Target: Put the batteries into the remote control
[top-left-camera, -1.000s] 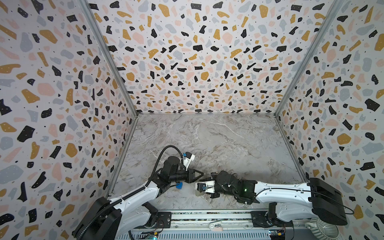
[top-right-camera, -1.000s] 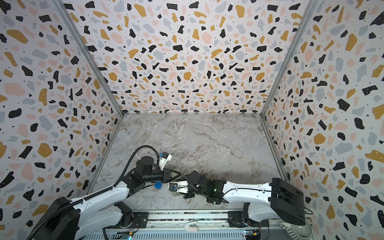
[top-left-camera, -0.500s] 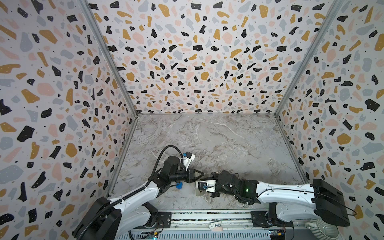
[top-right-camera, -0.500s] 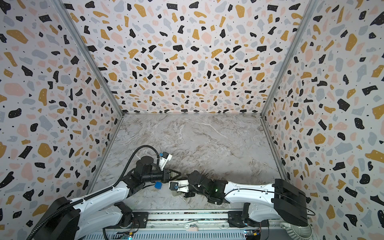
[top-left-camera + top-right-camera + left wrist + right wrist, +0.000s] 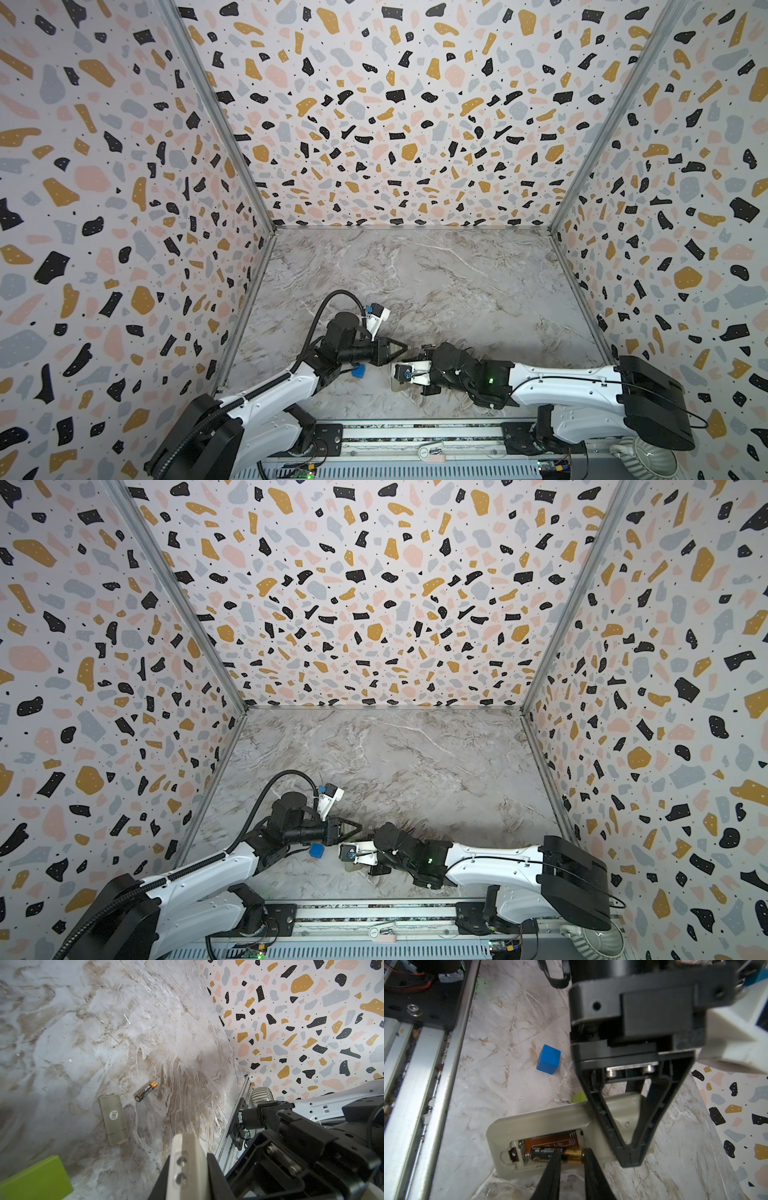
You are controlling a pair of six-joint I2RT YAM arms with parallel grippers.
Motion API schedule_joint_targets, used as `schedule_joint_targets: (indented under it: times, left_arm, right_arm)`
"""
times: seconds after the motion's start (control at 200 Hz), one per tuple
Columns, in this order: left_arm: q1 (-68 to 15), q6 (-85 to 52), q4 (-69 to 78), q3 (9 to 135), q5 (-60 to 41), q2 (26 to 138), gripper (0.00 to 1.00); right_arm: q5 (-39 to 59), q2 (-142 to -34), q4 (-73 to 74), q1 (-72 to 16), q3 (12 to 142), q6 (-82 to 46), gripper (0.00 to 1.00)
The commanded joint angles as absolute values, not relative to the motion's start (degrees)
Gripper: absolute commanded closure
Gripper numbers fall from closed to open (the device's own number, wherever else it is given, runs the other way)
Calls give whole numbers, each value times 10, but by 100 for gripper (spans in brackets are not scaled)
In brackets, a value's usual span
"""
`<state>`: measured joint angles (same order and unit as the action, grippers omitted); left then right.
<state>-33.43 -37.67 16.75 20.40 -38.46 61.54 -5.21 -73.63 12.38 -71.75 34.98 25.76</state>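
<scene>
the right pincer [image 5: 572, 1152] narrows to a small gap, apparently gripping nothing, over a battery [image 5: 538, 1156] lying in the recess of the remote [image 5: 542, 1124], which the left pincer [image 5: 631, 1157] holds in the air; the second battery [image 5: 146, 1091] waits on the table [image 5: 83, 1022].

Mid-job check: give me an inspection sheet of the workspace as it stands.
Surface: marble tabletop, scuffed.
Job's things: remote control face down, recess open; seated battery in it; loose battery on the table near the battery cover.
Clutter: blue cube, green cube.
Grippers: left gripper part open, gripping the remote control; right gripper jaws slightly apart over the seated battery.
Cables: black cable loops over left arm.
Surroundings: terrazzo walls, front rail.
</scene>
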Motion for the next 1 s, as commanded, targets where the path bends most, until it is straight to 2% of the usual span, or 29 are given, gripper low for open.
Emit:
schedule_joint_targets:
  times: [0.0,0.996]
  left_arm:
    - [-331,-377,197,215,-395,611,100]
    - [-331,-377,199,217,-397,613,100]
  right_arm:
    - [-55,-741,113,-718,352,248,78]
    - [-32,-801,76,-726,380,259,80]
